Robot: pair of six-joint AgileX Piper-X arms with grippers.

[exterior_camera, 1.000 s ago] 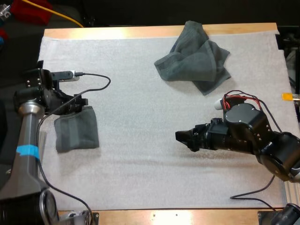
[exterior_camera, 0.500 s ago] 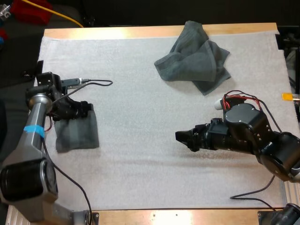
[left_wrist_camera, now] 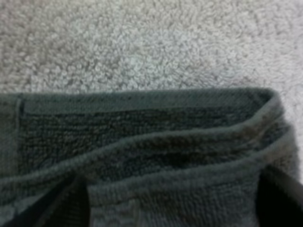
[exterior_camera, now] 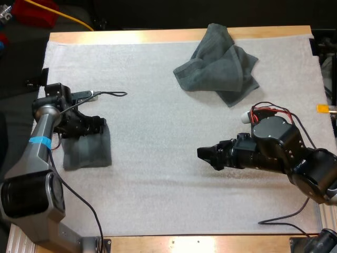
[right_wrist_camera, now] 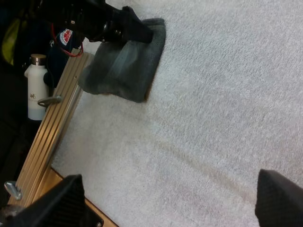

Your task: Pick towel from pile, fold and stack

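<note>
A folded dark grey-green towel (exterior_camera: 87,150) lies at the left of the white mat (exterior_camera: 158,132). My left gripper (exterior_camera: 100,125) is down at that towel's far edge. In the left wrist view its fingers (left_wrist_camera: 71,208) stand wide apart, with the towel's layered edge (left_wrist_camera: 151,142) between and under them. A crumpled towel (exterior_camera: 218,66) sits at the far middle-right of the mat. My right gripper (exterior_camera: 202,154) hovers open over bare mat at the right, pointing left. In the right wrist view it (right_wrist_camera: 170,198) holds nothing and faces the folded towel (right_wrist_camera: 125,66).
A white bottle (right_wrist_camera: 37,90) stands beyond the table's left side, past an aluminium rail (right_wrist_camera: 52,142). Bare mat stretches between the two towels and across the middle and near side.
My left arm has lowered and stretched out, bringing its gripper onto the folded towel's far edge. The towel stayed where it was. The right arm has not moved.
</note>
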